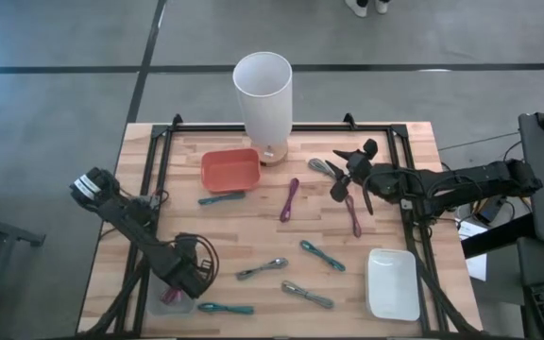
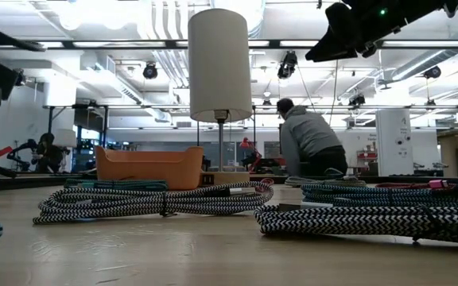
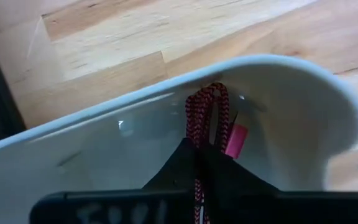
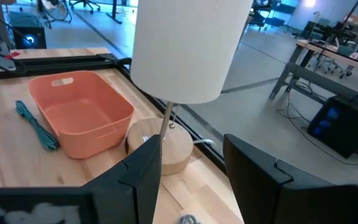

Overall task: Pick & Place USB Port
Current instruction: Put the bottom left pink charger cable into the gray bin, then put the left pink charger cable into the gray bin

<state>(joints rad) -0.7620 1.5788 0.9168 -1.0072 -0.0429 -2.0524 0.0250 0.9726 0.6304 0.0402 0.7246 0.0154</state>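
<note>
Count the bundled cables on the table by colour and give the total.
Teal cables: 3
Purple cables: 2
Grey cables: 3
Red cable: 1
Total: 9

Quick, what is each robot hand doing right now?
Left hand: shut on the red braided cable, over a clear tray.
Right hand: open, empty.

Table centre in the high view: scattered cables (image 1: 290, 199), narrow bare lanes between them. Lamp (image 1: 263, 94) stands tall at upper centre, orange bin (image 1: 230, 169) just left of it. White tray (image 1: 392, 283) fills lower right. Left edge blocked by black rails and the left arm.
</note>
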